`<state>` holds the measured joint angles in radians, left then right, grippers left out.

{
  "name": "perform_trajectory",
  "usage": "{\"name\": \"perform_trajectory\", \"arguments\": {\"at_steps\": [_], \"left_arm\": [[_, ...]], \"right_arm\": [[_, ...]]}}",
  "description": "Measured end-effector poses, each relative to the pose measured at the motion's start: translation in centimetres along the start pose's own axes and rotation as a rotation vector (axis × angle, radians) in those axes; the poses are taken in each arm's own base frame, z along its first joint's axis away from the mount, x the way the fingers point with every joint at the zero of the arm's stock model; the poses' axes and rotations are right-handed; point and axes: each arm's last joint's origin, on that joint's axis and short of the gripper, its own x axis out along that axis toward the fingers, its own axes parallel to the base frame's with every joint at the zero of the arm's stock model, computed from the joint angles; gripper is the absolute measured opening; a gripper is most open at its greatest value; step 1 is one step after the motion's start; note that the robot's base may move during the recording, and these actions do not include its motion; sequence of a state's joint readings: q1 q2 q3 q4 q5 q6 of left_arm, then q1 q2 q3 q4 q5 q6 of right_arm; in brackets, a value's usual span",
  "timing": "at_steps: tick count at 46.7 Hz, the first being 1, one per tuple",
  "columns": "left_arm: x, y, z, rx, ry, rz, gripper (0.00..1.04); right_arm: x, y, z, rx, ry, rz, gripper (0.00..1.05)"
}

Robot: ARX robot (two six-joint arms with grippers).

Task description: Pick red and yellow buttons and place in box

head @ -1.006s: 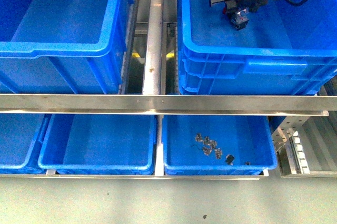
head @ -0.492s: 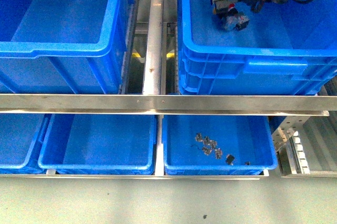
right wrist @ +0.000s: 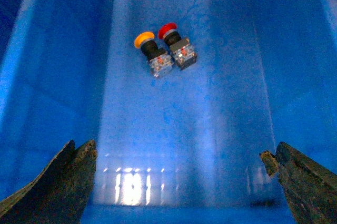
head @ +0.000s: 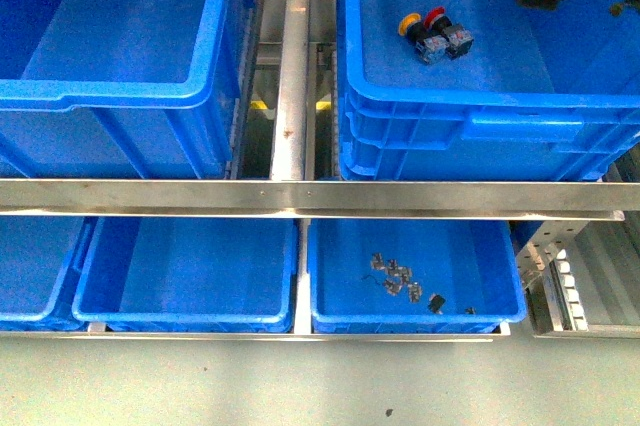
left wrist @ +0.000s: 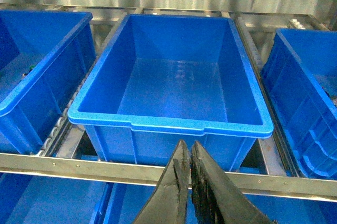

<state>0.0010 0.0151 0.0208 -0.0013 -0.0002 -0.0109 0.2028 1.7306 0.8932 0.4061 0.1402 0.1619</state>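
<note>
So the red and yellow mushroom-cap push-buttons (head: pixel 433 34) lie touching on the deep blue plastic crate's (head: pixel 480 106) floor; right gripper (right wrist: pixel 184 182) gapes wide and empty, left gripper (left wrist: pixel 189 182) pinched closed. Nothing's likely to spill.

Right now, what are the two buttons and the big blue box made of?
The box looks like hard moulded plastic: even blue all over, slightly glossy, with light glinting off its floor. The red button and yellow button seem to have smooth plastic caps on black necks, probably plastic too. Their pale blocks look greyish or clear with small metal-looking bits, though that's too small to be sure.
</note>
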Motion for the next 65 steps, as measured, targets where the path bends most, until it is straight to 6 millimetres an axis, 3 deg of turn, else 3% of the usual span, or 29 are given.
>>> {"name": "perform_trajectory", "arguments": {"at_steps": [5, 8, 11, 16, 29, 45, 65], "left_arm": [[0.0, 0.0, 0.0, 0.0, 0.0, 0.0, 0.03], [0.0, 0.0, 0.0, 0.0, 0.0, 0.0, 0.03], [0.0, 0.0, 0.0, 0.0, 0.0, 0.0, 0.03], [0.0, 0.0, 0.0, 0.0, 0.0, 0.0, 0.03], [0.0, 0.0, 0.0, 0.0, 0.0, 0.0, 0.03], [0.0, 0.0, 0.0, 0.0, 0.0, 0.0, 0.03], [0.0, 0.0, 0.0, 0.0, 0.0, 0.0, 0.03]], "right_arm": [[-7.7, -0.6, -1.1, 0.215, -0.034, -0.079, 0.99], [-8.6, -0.7, -0.7, 0.254, -0.094, -0.062, 0.97], [-9.1, -1.4, -2.0, 0.146, -0.289, 0.002, 0.81], [-11.3, -2.9, -4.0, -0.02, -0.405, -0.004, 0.57], [-14.7, -4.9, -6.6, -0.079, -0.415, -0.023, 0.03], [-17.6, -6.8, -9.7, -0.081, -0.405, -0.024, 0.04], [-20.0, -6.7, -9.6, -0.081, -0.442, -0.026, 0.04]]}}
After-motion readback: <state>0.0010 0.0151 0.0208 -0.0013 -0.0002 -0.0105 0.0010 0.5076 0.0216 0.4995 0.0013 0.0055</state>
